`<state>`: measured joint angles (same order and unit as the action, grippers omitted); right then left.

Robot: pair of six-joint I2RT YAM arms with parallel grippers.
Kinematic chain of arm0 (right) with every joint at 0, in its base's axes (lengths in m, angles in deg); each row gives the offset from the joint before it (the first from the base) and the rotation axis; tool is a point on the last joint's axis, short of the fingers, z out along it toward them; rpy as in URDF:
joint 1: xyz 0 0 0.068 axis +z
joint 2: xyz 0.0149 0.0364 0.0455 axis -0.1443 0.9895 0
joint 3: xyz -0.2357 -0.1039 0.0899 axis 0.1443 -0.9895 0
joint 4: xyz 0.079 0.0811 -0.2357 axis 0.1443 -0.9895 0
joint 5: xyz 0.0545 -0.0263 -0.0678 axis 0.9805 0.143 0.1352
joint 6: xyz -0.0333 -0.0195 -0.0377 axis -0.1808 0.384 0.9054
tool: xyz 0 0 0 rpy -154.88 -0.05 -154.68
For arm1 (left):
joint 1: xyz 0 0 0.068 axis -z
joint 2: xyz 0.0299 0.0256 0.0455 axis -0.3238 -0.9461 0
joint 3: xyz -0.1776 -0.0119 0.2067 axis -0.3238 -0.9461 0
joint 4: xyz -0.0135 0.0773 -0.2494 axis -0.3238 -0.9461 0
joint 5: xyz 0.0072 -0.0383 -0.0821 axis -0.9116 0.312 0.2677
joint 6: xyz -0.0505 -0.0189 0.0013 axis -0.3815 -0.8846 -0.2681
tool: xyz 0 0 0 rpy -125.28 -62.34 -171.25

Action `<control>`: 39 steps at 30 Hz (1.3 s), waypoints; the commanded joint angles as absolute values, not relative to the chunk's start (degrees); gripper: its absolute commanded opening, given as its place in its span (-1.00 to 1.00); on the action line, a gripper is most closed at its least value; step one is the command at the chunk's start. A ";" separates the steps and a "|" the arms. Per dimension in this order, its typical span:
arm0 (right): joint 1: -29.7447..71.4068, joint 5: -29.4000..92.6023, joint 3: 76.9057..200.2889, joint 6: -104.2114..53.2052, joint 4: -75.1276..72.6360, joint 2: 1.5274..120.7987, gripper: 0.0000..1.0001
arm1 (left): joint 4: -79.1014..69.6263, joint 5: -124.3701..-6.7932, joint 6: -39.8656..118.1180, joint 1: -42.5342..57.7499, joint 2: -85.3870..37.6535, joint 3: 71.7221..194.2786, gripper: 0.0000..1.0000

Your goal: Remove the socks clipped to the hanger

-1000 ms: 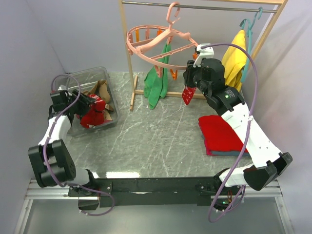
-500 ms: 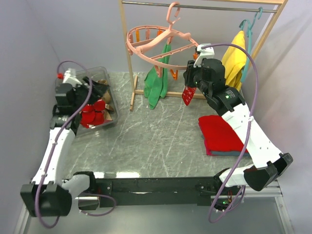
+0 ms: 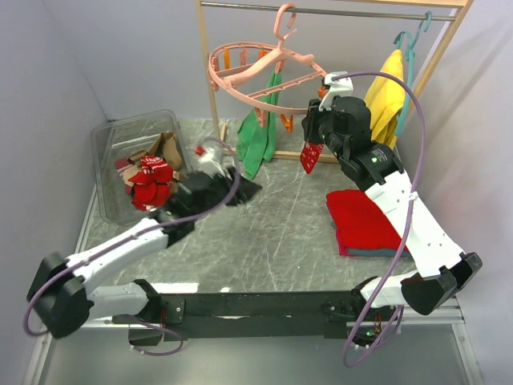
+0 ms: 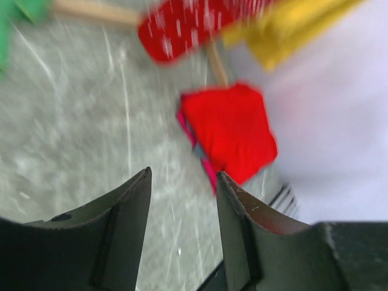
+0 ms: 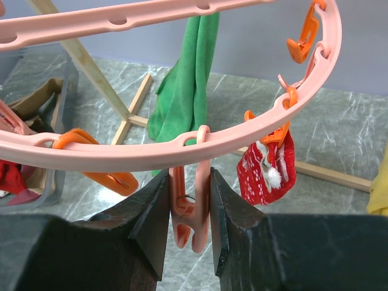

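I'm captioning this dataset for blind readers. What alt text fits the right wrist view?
The right gripper pinches a pink clip peg hanging from the hanger. To its right a red-and-white patterned sock hangs from an orange peg; a green cloth hangs behind.

**A:** Quick one, where's each cam sitting?

**B:** The overhead's mounted high at the near edge. It looks down and across the whole desk (image 3: 264, 233) to the clothes rack (image 3: 321, 11) at the back. The left wrist cam is low over the desk, pretty blurry, and faces the folded red cloth (image 4: 227, 130). The right wrist cam is tucked right up under the hanger (image 5: 151, 151), looking out at the green cloth (image 5: 188, 79).

**A:** Any overlap?

**B:** Yep, the patterned sock (image 5: 267, 167) shows in all three. The folded red cloth is in the overhead and left wrist views.
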<state>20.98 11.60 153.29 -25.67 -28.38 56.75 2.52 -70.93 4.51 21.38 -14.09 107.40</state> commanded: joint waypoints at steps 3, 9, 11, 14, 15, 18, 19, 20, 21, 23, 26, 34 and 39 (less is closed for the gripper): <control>21.32 11.57 152.96 -25.72 -27.63 54.44 -1.00 | 20.02 -83.33 7.36 32.95 -22.10 103.72 0.12; 21.32 11.66 152.96 -25.72 -27.54 54.26 -1.00 | 32.23 -87.90 19.66 41.66 -36.51 108.38 0.54; 21.41 11.57 152.88 -25.72 -27.54 54.35 -1.00 | 37.17 -88.17 21.60 42.37 -40.89 109.17 0.57; 21.59 11.30 152.96 -25.63 -27.72 54.61 -1.00 | 46.93 -89.22 26.52 42.54 -46.08 110.66 0.69; 21.59 11.30 152.96 -25.63 -27.81 54.61 -1.00 | 49.04 -89.66 30.02 42.54 -47.50 111.45 0.72; 21.85 11.13 153.14 -25.54 -27.90 54.88 -1.00 | 50.47 -92.29 36.79 42.54 -53.39 117.50 0.82; 21.94 11.04 153.14 -25.54 -27.98 55.05 -1.00 | 49.77 -93.34 38.30 42.46 -54.71 121.44 0.83; 21.94 10.95 153.14 -25.37 -27.98 55.14 -1.00 | 48.98 -93.62 39.88 42.46 -57.59 123.30 0.84; 22.03 10.87 153.14 -25.46 -27.98 55.14 -1.00 | 48.97 -93.97 42.85 42.46 -59.01 124.97 0.85; 22.20 10.69 153.23 -25.37 -28.07 55.05 -1.00 | 48.88 -95.45 45.07 42.19 -62.96 129.28 0.87; 22.38 10.34 153.23 -25.28 -28.16 55.05 -1.00 | 47.83 -97.57 46.14 40.79 -67.01 134.47 0.78; 22.91 9.63 153.14 -24.93 -28.16 54.97 -1.00 | 44.67 -96.44 45.96 36.49 -71.68 142.03 0.40; 23.08 9.63 153.14 -24.84 -28.16 55.23 -1.00 | 42.91 -90.82 45.00 35.08 -73.96 145.82 0.30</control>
<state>22.38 10.29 153.27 -25.61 -28.49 56.68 43.03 -95.56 45.12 35.50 -73.01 141.65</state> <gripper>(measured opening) 0.353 0.664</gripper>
